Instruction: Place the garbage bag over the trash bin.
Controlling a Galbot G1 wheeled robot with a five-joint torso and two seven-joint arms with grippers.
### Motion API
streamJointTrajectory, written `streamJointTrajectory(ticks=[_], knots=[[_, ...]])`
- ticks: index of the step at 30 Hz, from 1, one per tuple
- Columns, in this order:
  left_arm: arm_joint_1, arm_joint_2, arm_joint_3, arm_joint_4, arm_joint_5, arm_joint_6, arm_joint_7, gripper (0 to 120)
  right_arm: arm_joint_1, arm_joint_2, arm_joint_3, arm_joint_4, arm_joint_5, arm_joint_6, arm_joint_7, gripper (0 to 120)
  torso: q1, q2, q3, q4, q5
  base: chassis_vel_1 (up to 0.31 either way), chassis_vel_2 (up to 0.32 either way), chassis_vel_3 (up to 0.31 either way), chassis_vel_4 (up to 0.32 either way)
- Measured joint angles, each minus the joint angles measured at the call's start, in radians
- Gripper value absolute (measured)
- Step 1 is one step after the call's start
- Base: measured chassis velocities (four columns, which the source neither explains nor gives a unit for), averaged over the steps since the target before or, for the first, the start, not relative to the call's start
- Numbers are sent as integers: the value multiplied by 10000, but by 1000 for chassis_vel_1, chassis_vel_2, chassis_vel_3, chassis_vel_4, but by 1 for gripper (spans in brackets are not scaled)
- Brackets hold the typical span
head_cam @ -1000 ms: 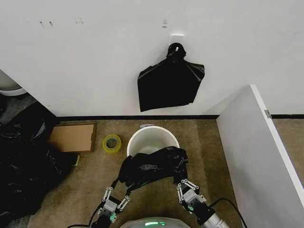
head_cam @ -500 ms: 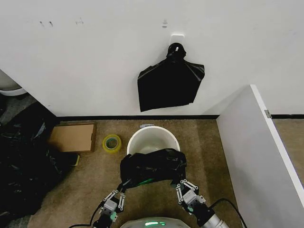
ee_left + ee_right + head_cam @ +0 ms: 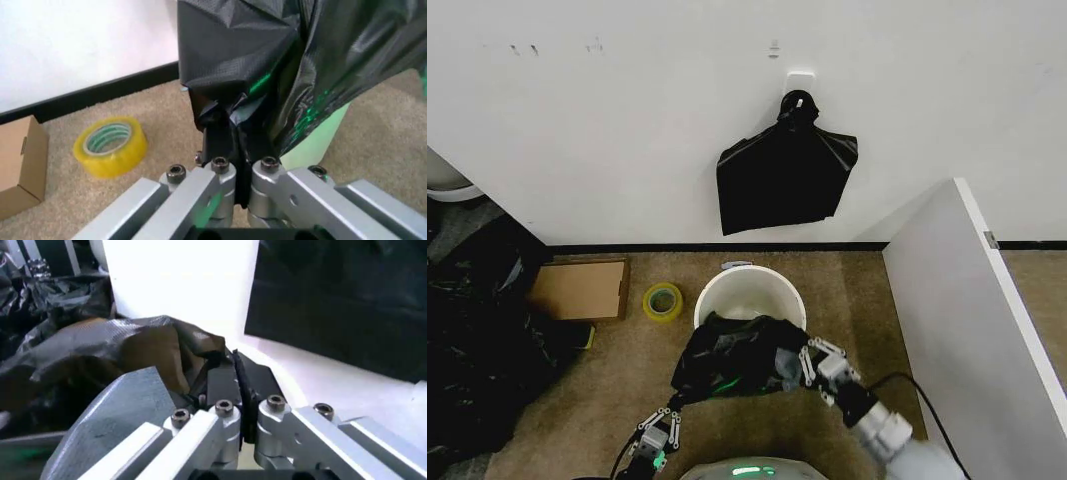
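The trash bin, a round white bucket, stands on the carpet near the wall. The garbage bag, thin glossy black plastic, hangs stretched between my two grippers and lies over the bin's near rim. My left gripper is low at the bag's near left corner; the left wrist view shows it shut on a fold of the bag. My right gripper is at the bag's right edge, beside the bin's rim. In the right wrist view it is shut on the bag.
A yellow tape roll and a flat cardboard box lie left of the bin. A big heap of black material covers the far left floor. A knotted black bag hangs on the wall. A white panel stands right.
My right gripper has moved forward to the bin's rim, carrying its edge of the bag. My left gripper has sunk a little and closed. The bag now overlaps the near rim.
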Motion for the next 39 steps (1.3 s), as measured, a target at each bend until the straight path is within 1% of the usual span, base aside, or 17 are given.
streamJointTrajectory(ticks=[6,15,21,25,28,29,33,37,39], knots=[[-137,-215,128,84,128,1,3,0,960,197,1,-1247,413,112,-665,0,0,0,0,1,2,0,0,0,0],[-453,-494,254,-19,2,-3,127,0,1693,345,219,-1990,803,144,-715,0,0,0,0,3,1,0,0,0,0],[-818,-587,356,304,-36,-3,350,0,2028,414,425,-2661,866,273,-769,0,1,0,0,2,1,0,0,0,0],[-847,-588,387,359,-40,-17,436,0,2086,441,540,-2963,903,384,-995,0,1,0,0,2,2,0,0,0,0],[-852,-574,399,397,-46,-85,511,0,2035,390,886,-3275,1138,611,-1675,0,0,0,1,3,2,0,0,0,0],[-852,-574,399,397,-46,-85,511,0,2035,390,886,-3275,1138,611,-1675,0,0,0,1,3,2,0,0,0,0],[-873,-515,394,456,-116,-206,536,0,1908,258,1683,-3536,1742,1072,-3268,0,0,0,0,1,0,0,0,0,0],[-892,-506,405,454,-219,-293,538,0,1834,266,1792,-3543,2061,1271,-3281,0,0,0,-1,3,1,0,0,0,0],[-891,-515,423,390,-268,-327,538,0,1638,294,1613,-3271,2377,1289,-2695,4,0,0,-1,2,0,0,0,0,0]])
